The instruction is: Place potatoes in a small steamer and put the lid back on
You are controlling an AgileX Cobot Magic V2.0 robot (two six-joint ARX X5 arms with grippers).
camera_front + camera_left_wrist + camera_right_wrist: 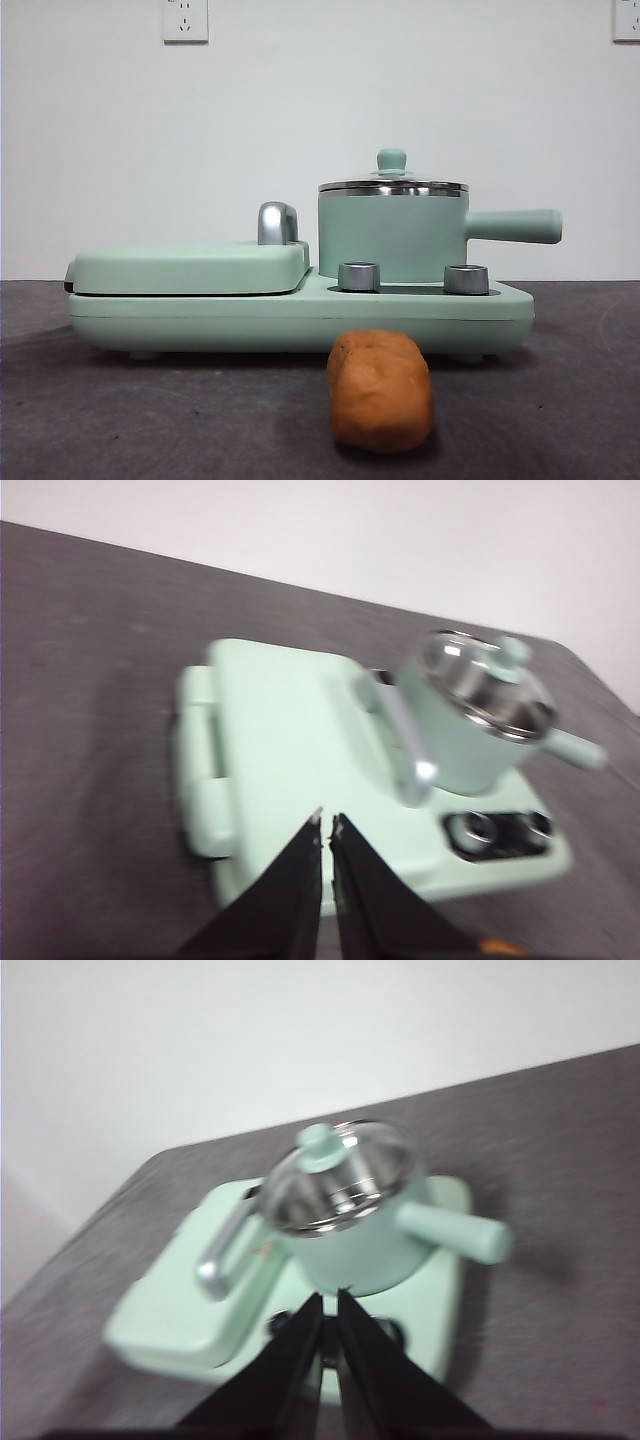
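Note:
An orange-brown potato (381, 390) lies on the dark table in front of the mint-green appliance. The small steamer (393, 238) stands on the appliance's right half, its straight handle (513, 226) pointing right. The glass lid (392, 184) with a green knob rests on the steamer's rim. Both wrist views look down on the steamer (470, 730) (355, 1235) from a distance. My left gripper (326, 818) is shut and holds nothing, high above the griddle side. My right gripper (330, 1298) is shut too, empty, high above the knob side. Neither arm shows in the front view.
A flat hinged griddle (190, 267) with a chrome handle (276, 222) fills the appliance's left half. Two steel knobs (359, 276) (466, 279) sit in front of the steamer. A white wall with sockets stands behind the table.

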